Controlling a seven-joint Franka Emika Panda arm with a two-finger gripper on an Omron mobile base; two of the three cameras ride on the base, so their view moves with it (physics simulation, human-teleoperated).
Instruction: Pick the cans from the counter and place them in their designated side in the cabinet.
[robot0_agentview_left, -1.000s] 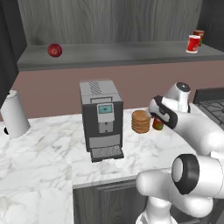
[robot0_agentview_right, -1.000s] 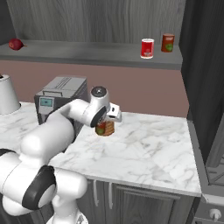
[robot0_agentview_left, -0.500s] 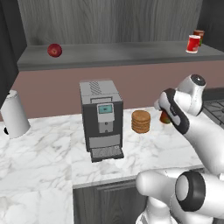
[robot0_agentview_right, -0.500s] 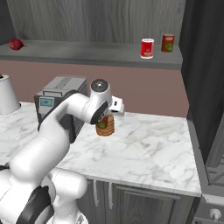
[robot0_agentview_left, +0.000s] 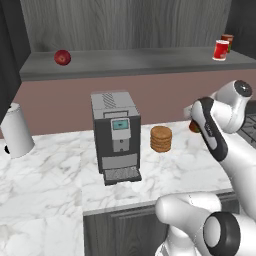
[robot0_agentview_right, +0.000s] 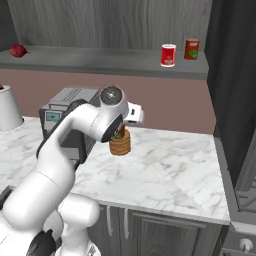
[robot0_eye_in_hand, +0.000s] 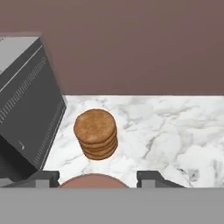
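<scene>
Gripper (robot0_eye_in_hand: 98, 178) pinching a can (robot0_eye_in_hand: 93, 180) — raised over counter (robot0_eye_in_hand: 166, 131). Risk: clipping the shelf board (robot0_agentview_right: 105, 62) edge, or slipping.

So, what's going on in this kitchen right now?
The white robot arm's gripper has its jaws closed on a brownish can, held over the marble counter near a stack of tan discs and the coffee machine. A bright red can and a darker can stand at the right end of the cabinet shelf. A red ball sits at its left end.
</scene>
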